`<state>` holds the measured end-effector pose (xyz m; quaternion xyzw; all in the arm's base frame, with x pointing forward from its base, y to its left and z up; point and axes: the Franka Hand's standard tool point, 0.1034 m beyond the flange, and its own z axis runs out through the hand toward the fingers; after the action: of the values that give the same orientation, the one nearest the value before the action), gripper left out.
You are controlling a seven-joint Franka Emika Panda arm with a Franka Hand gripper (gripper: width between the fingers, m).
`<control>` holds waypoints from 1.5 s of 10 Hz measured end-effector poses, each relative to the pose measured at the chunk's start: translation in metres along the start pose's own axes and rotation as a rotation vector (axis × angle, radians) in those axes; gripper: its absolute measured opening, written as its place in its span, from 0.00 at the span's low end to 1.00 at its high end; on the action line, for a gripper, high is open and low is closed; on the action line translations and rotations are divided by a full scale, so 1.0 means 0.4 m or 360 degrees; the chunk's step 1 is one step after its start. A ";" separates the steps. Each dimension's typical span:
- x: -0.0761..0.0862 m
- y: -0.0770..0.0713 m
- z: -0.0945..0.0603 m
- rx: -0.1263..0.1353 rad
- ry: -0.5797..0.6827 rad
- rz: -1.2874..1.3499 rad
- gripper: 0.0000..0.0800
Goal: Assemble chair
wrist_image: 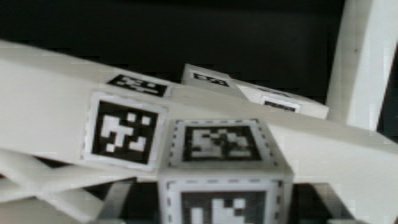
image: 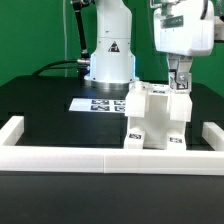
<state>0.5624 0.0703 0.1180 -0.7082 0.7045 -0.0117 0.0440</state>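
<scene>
The half-built chair (image: 150, 118) sits at the edge of the surface (image: 45, 115), right behind the white rail (image: 100, 160). The end effector (image: 178, 82) looks clamped on its top corner. Seems like light, stiff, kinda slick plastic, so I'd grab a blocky post, not the slab.

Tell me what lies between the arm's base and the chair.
The marker board lies flat between the arm's base and the chair, seen in the exterior view.

I see chair (wrist_image: 54, 75) close up: white blocks at angles, square tags (wrist_image: 125, 128) on faces, dark behind.
</scene>
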 end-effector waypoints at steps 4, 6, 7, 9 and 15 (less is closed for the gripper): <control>-0.007 0.001 0.002 -0.0001 -0.0008 0.0158 0.37; -0.009 0.000 0.000 -0.0005 -0.0010 0.0053 0.76; -0.009 -0.001 0.000 -0.0003 -0.0010 -0.0074 0.80; -0.015 -0.006 -0.004 -0.0003 0.0011 -0.0505 0.81; -0.023 -0.006 -0.004 -0.0024 0.0047 -0.1392 0.81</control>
<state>0.5647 0.0794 0.1204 -0.9400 0.3388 -0.0340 0.0196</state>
